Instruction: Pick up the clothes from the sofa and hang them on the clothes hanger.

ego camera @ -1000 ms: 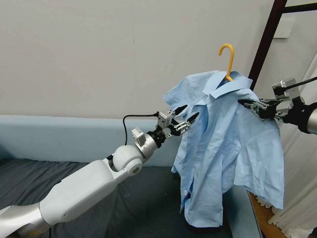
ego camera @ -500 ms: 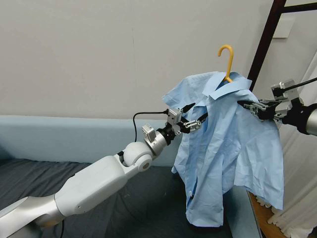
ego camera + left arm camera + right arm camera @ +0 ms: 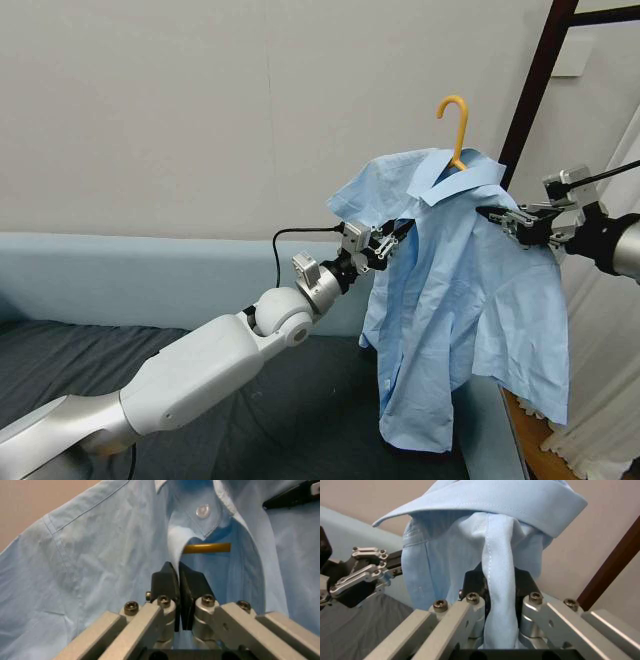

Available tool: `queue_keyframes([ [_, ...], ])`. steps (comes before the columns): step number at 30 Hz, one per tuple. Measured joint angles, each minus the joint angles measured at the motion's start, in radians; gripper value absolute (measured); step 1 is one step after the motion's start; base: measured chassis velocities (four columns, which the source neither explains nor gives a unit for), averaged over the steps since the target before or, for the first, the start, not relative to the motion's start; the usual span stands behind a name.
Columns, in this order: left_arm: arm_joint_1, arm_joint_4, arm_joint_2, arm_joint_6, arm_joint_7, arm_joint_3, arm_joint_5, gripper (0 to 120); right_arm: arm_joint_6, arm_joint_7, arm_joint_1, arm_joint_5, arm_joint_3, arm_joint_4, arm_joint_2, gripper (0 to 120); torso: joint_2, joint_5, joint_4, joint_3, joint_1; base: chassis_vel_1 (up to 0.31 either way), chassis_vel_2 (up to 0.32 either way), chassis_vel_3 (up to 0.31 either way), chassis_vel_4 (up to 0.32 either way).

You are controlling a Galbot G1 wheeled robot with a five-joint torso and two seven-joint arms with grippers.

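Observation:
A light blue shirt hangs on a yellow hanger held in the air above the sofa's right end; the hook is free. My left gripper is shut on the shirt's front edge just below the collar. In the left wrist view its fingertips pinch that edge, with the hanger's yellow bar just beyond. My right gripper is shut on the shirt at the other shoulder. A fold of blue cloth runs between the right gripper's closed fingers.
The sofa's dark grey seat and pale blue backrest lie below and to the left. A dark wooden rack post slants up at the right, close behind the shirt. White fabric hangs at the lower right.
My left gripper moved right to the shirt's front edge and closed on it; it was open before. The shirt shifted slightly. The right gripper kept its hold.

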Motion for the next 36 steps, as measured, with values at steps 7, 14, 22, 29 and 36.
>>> queue_keyframes([
  [7,0.001,-0.071,0.017,0.006,-0.014,0.013,0.046,0,0.001,0.004,0.001,-0.003,-0.003,-0.001,0.007,7,0.000,0.0000,-0.0001,0.000,0.000,0.000,0.000,0.000,0.000],
  [14,0.035,-0.080,0.068,0.028,-0.052,0.012,0.082,0,0.001,0.025,0.001,0.002,-0.012,0.001,0.015,7,0.000,-0.0002,0.0001,0.000,0.000,0.000,0.000,0.000,0.000],
  [22,0.234,-0.219,0.191,0.084,-0.170,-0.090,0.139,25,-0.018,0.130,0.004,0.091,0.016,0.000,0.007,7,0.000,-0.0002,0.0001,0.000,0.000,0.000,0.000,0.000,0.000],
  [29,0.595,-0.323,0.235,0.037,-0.206,-0.333,0.213,48,-0.047,0.224,0.007,0.181,0.052,0.003,0.008,7,0.000,-0.0003,0.0001,0.000,0.000,0.000,0.000,0.000,0.000],
  [36,1.023,-0.370,0.209,-0.055,-0.178,-0.580,0.285,77,-0.080,0.300,0.007,0.233,0.105,-0.042,-0.012,7,0.000,-0.0002,0.0001,0.000,0.000,0.000,0.000,0.000,0.000],
])
